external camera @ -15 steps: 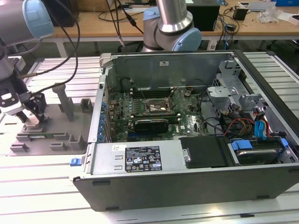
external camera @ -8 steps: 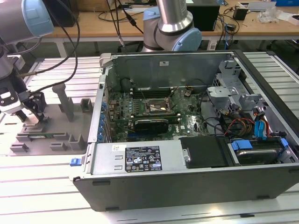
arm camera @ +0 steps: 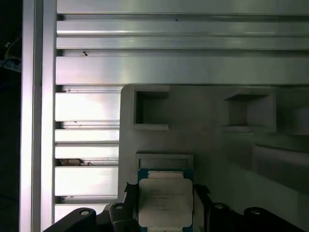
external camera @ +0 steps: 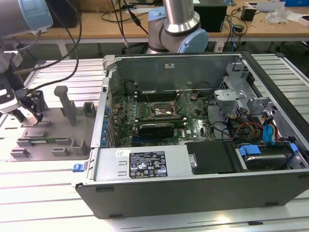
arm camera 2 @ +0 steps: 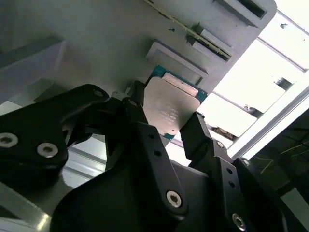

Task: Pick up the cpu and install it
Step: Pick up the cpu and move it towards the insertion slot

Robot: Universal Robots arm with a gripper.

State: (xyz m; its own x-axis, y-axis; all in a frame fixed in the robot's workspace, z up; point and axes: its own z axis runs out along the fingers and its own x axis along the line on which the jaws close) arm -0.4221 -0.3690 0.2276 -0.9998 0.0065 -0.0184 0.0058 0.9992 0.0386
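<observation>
The cpu [arm camera 2: 170,106], a small flat square chip with a silvery top and green rim, sits between my two black fingers. My gripper [arm camera 2: 166,115] is shut on it, one finger [arm camera 2: 136,112] against one edge and the other against the opposite edge. In the first wrist view the cpu [arm camera: 165,203] lies just short of a low grey block on the fixture plate [arm camera: 207,145]. In the exterior view my gripper [external camera: 28,108] hangs low over that grey fixture plate [external camera: 53,130] at the exterior view's left. The socket [external camera: 161,110] lies on the green motherboard [external camera: 193,128] inside the open computer case [external camera: 145,166].
Grey upright blocks [external camera: 65,104] stand on the fixture plate beside my gripper. My own arm's base [external camera: 176,29] rises behind the case. The case's near wall and power supply [external camera: 212,157] border the motherboard. Slotted aluminium table [external camera: 43,188] lies all around.
</observation>
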